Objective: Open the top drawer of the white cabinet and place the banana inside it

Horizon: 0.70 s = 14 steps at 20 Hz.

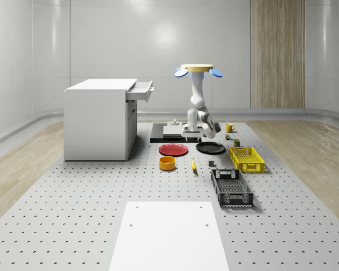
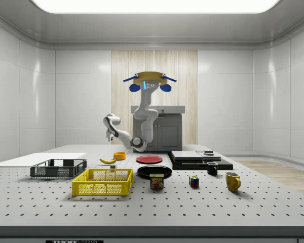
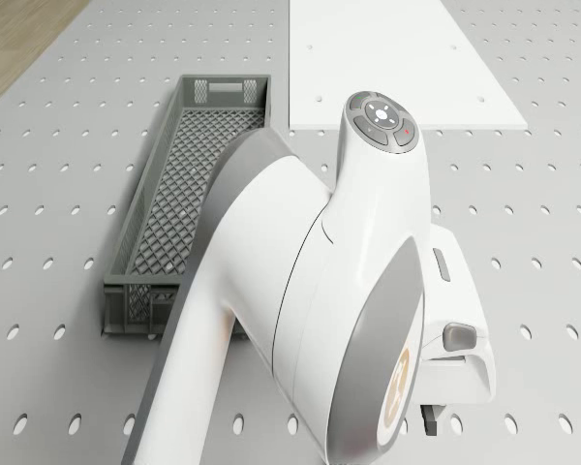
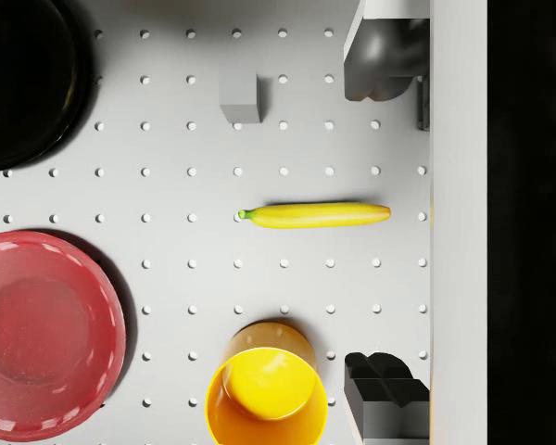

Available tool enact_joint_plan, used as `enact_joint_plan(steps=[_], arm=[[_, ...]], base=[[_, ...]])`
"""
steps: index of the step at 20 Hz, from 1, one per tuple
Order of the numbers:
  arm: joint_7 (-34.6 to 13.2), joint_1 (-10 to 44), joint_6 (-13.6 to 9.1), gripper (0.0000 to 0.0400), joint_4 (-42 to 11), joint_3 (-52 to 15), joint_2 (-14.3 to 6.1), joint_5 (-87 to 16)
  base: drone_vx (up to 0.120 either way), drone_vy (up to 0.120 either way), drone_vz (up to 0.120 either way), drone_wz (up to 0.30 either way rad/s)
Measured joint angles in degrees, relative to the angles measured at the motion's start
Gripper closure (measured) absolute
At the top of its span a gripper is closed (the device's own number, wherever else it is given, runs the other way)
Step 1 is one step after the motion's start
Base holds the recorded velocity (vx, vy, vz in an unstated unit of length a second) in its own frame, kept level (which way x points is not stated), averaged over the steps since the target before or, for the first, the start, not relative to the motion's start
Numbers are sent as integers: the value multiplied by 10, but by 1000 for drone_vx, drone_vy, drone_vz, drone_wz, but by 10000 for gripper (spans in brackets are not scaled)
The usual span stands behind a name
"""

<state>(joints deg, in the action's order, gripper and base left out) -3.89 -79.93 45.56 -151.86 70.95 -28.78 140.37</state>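
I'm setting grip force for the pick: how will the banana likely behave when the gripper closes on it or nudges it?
The banana lies flat and alone on the perforated table, so a nudge would likely slide or spin it. Its smooth, rounded skin may slip between the fingers. Long and slim, it would probably tilt if gripped away from its middle.

Pale glossy wall panels (image 1: pixel 101 39) ring the room, with a wood-slat strip (image 1: pixel 277 53) behind the pincer (image 1: pixel 191 134). A grey perforated bench (image 1: pixel 73 209) spreads beneath it; wooden floor (image 1: pixel 305 152) flanks both sides, under a ceiling light (image 2: pixel 152 5).
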Motion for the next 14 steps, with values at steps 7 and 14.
enact_joint_plan(steps=[7,14], arm=[[17,-12,19,0,4,10,-24,-24],[32,5,83,0,18,-26,-77,-35]], base=[[0,0,-91,0],[0,0,0,0]])
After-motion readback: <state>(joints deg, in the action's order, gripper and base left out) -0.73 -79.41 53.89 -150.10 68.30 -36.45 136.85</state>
